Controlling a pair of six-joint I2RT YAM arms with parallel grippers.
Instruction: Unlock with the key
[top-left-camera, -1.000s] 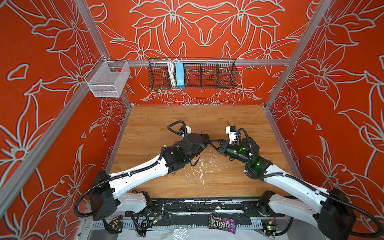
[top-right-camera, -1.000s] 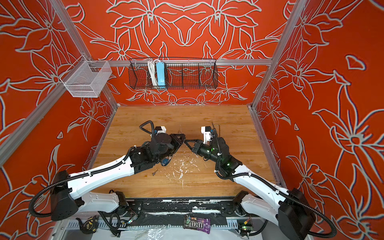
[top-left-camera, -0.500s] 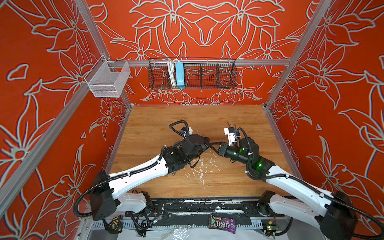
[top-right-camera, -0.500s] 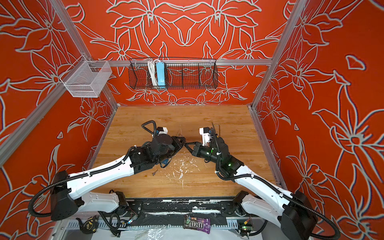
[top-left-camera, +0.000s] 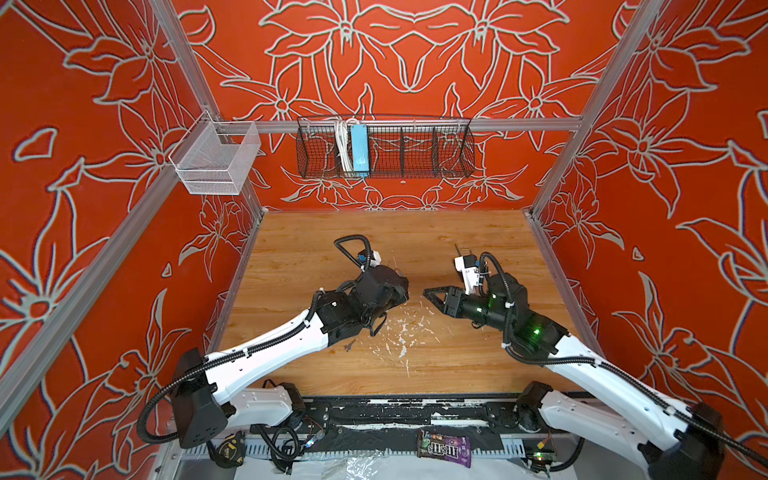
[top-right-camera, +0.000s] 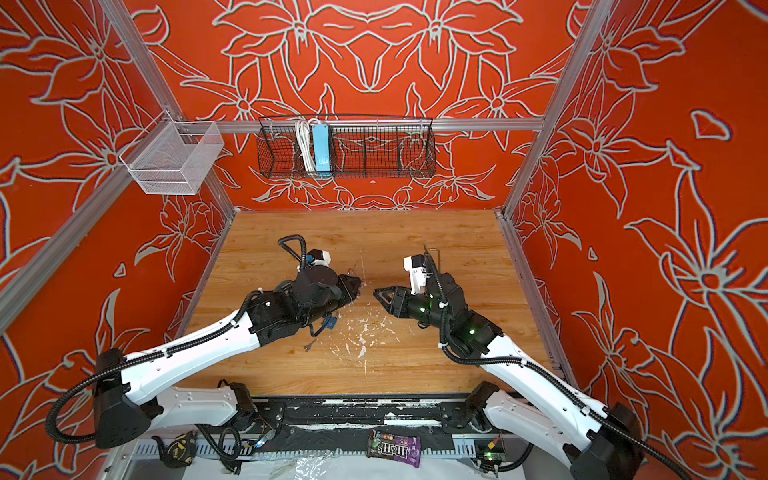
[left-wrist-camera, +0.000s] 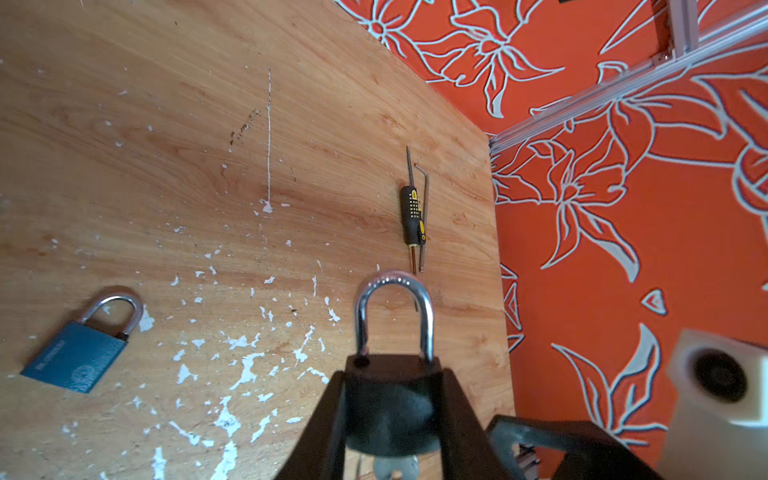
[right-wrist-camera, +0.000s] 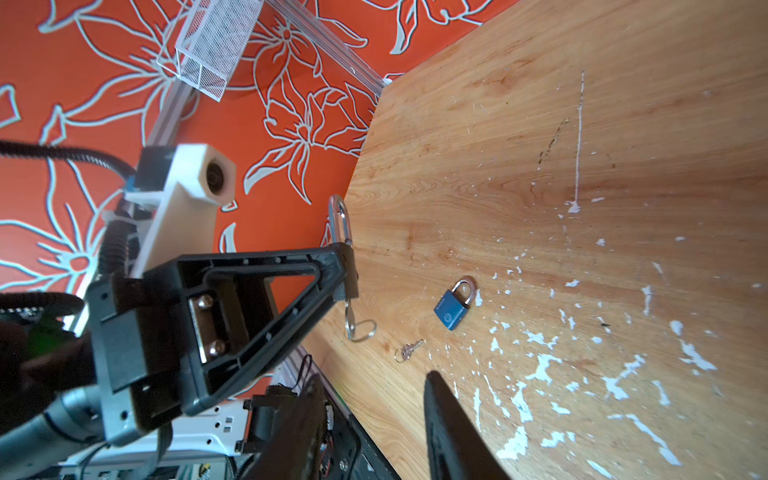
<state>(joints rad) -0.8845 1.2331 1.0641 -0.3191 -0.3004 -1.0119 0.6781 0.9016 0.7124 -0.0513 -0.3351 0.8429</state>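
Your left hand (left-wrist-camera: 391, 376) gripped the black padlock (left-wrist-camera: 390, 401) above the bench (left-wrist-camera: 208, 166), key (right-wrist-camera: 351, 318) seated in its base. Your right hand (top-left-camera: 430, 293) stood open, empty, nearby. The shackle (left-wrist-camera: 392, 286) seemed sprung; swinging it clear was left.

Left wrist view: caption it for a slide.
Left gripper holds a black padlock with its key inserted; a blue padlock lies on the wooden table.

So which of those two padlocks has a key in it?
The black padlock clamped in the left gripper: a key pokes from its base. The blue padlock lies keyless on the table.
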